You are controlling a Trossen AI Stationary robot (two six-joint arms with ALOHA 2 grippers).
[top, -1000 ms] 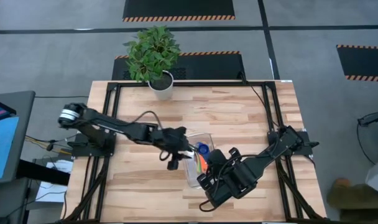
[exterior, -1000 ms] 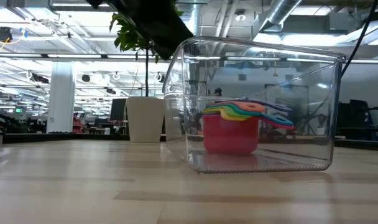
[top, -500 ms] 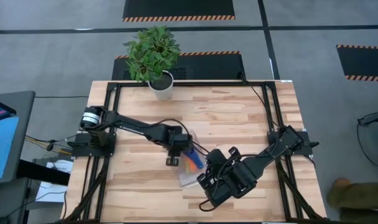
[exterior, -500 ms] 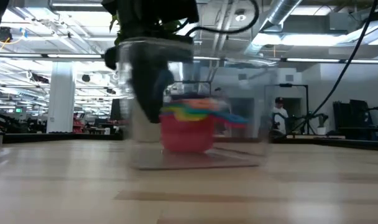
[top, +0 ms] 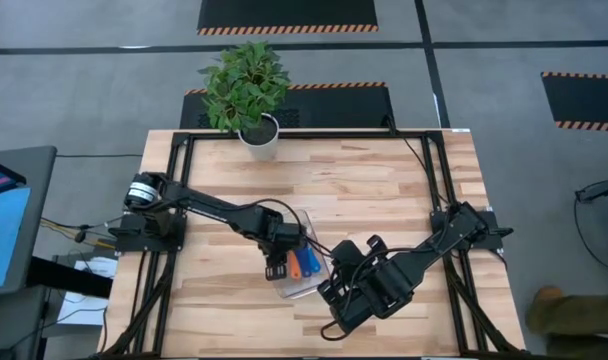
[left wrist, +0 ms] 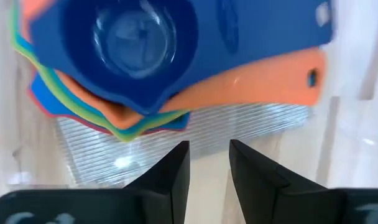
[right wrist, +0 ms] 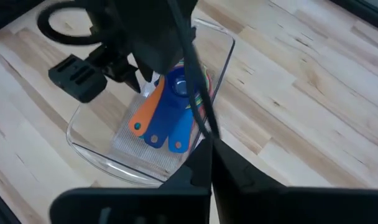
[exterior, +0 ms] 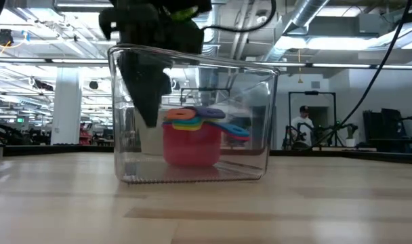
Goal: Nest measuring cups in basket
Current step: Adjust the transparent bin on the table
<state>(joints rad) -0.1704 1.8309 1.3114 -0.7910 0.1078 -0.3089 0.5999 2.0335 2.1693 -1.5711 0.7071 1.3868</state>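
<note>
The clear basket (top: 312, 284) stands flat on the table's middle. Inside it sits a nested stack of measuring cups (exterior: 191, 139), red lowest and dark blue (left wrist: 133, 43) on top, with orange and blue handles (right wrist: 158, 121) fanning out. My left gripper (left wrist: 209, 146) points steeply down at the basket's left wall and is part open. My right gripper (right wrist: 206, 149) hangs shut above the table just right of the basket and touches nothing. My left gripper straddles the basket's left long wall (exterior: 121, 102), one finger (exterior: 143, 95) inside the basket and the other outside. The fingers come from above, pointing down. The basket's bottom rests flat on the table.
A white pot with a green plant (top: 260, 140) stands at the table's far edge. Black frame rails (top: 314, 133) run along the table's sides. Bare wood lies left of, near and far from the basket.
My left gripper has come down and tipped to point more steeply downward while going toward the table's left edge. The basket with the stacked cups has slid left along the table with it and turned about. My right arm has kept still.
</note>
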